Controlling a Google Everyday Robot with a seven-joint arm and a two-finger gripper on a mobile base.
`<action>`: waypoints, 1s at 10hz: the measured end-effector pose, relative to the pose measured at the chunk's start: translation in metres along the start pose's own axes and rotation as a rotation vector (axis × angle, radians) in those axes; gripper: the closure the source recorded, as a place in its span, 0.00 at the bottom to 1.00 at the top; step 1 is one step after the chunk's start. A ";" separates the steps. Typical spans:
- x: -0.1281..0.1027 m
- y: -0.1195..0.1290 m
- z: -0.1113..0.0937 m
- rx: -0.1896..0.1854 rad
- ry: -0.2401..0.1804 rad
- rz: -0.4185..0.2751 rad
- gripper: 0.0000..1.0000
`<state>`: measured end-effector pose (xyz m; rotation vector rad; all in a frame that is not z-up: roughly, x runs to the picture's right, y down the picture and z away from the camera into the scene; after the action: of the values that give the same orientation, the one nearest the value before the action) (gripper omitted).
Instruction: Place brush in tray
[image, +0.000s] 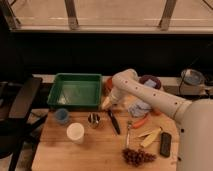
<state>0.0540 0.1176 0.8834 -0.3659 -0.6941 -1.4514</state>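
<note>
The green tray (75, 90) stands at the back left of the wooden table. The slim black brush (114, 122) lies flat on the table, just right of the tray's front right corner, running from back left to front right. My gripper (106, 104) is low over the table at the tray's front right corner, just above the brush's far end. It does not touch the brush. My white arm (150, 95) reaches in from the right.
A blue cup (61, 116), a white cup (75, 133) and a small metal cup (93, 120) stand in front of the tray. Right of the brush lie a silvery utensil (128, 131), a carrot (140, 122), grapes (137, 156) and a black block (165, 144). A purple bowl (150, 81) is behind the arm.
</note>
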 end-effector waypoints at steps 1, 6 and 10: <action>0.000 0.003 0.002 0.003 -0.008 0.012 0.20; -0.006 0.034 0.021 0.004 -0.100 0.097 0.24; -0.008 0.035 0.023 -0.002 -0.113 0.097 0.63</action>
<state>0.0839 0.1419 0.9024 -0.4801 -0.7556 -1.3479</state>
